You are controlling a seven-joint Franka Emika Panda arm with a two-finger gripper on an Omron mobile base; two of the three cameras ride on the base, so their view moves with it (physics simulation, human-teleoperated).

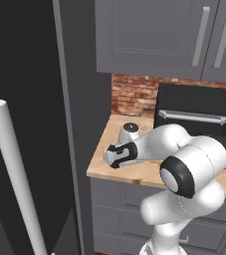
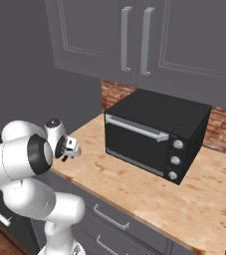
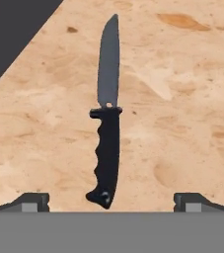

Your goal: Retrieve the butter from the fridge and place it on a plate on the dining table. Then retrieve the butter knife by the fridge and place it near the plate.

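Gripper (image 3: 111, 200) fingertips stand wide apart with nothing between them, poised above the butter knife (image 3: 107, 116) without touching it. The knife lies flat on the wooden counter (image 3: 182, 108), black handle toward the fingertips, grey blade pointing away, near the counter's edge beside the dark fridge (image 1: 25, 74). From the base cameras the white arm hides the knife, and the gripper (image 1: 115, 156) shows only as a dark-banded wrist over the counter's left end, left of a black toaster oven (image 2: 157, 139).
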